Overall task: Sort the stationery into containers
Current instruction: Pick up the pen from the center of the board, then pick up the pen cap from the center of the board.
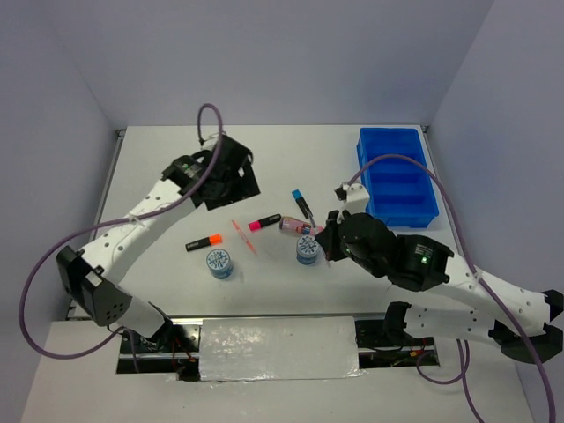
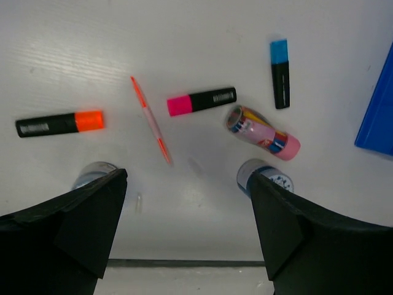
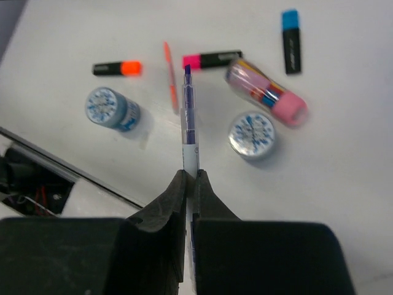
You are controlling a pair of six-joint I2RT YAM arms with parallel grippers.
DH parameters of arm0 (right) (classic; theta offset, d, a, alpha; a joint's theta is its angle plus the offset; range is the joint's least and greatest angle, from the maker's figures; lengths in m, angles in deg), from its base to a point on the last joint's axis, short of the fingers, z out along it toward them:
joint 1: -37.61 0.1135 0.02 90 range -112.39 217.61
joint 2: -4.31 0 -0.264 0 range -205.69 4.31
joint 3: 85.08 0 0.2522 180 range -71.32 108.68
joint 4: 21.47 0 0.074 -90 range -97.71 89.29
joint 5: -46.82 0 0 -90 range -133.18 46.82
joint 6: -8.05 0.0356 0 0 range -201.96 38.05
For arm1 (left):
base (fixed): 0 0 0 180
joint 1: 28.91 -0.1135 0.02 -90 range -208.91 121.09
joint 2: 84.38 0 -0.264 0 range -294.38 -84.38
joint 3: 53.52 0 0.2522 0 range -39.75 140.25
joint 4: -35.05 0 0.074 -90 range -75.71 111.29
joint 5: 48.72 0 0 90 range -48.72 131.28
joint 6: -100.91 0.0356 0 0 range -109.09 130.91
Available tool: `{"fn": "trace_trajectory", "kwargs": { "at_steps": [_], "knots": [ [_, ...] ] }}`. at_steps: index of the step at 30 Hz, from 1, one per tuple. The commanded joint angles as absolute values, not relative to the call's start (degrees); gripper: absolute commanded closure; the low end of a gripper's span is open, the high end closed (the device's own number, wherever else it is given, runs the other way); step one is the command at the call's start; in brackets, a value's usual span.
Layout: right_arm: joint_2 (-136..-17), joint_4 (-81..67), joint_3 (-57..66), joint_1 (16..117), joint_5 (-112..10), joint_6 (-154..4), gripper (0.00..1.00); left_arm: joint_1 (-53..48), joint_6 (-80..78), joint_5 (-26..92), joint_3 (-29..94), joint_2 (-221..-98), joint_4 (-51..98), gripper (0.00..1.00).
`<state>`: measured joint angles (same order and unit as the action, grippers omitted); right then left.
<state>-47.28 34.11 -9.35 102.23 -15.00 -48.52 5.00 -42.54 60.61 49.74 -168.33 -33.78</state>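
the right gripper (image 3: 190, 184) is clamped on a purple pen (image 3: 189, 117), held above the middle of the table (image 1: 167, 150), so the carry is in hand. next it likely needs a swing far and right to the tray (image 1: 404, 220), then a release over one compartment. the left gripper (image 2: 187, 179) hovers spread wide, empty. loose on the table: three highlighters, capped orange (image 2: 61, 123), pink (image 2: 201, 101) and blue (image 2: 280, 74); two jars (image 3: 112, 107) (image 3: 252, 135); one tube (image 2: 263, 132); one orange pen (image 2: 150, 120).
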Motion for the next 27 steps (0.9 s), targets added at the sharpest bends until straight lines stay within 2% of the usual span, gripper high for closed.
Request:
{"fn": "trace_trajectory", "kwargs": {
  "at_steps": [1, 6, 12, 19, 20, 21, 27],
  "knots": [
    [-43.87, 48.71, -7.25, 102.03, -11.54, -43.02, 1.00, 12.02, -50.78, 67.12, 52.88, -173.82, -35.31, 0.08],
    [-38.68, 52.58, -9.53, 102.12, -11.28, -40.21, 1.00, 18.27, -62.18, 66.86, 49.03, -178.86, -36.73, 0.13],
    [-37.09, 54.07, -10.15, 102.03, -11.97, -40.73, 1.00, 19.95, -74.94, 63.51, 44.36, -182.38, -34.00, 0.15],
    [-34.98, 51.88, -10.76, 102.12, -14.70, -44.33, 1.00, 19.87, -80.32, 60.18, 44.18, -190.18, -30.92, 0.25],
    [-34.98, 51.36, -10.76, 102.03, -14.96, -44.60, 1.00, 19.87, -80.58, 59.13, 44.27, -191.07, -30.22, 0.27],
    [-35.06, 51.18, -10.76, 102.03, -15.32, -44.95, 1.00, 19.87, -80.85, 58.77, 44.27, -191.87, -29.96, 0.34],
    [-35.59, 49.95, -10.67, 102.03, -17.95, -48.64, 1.00, 19.96, -81.99, 58.15, 41.81, -194.95, -26.79, 0.33]
  ]
}}
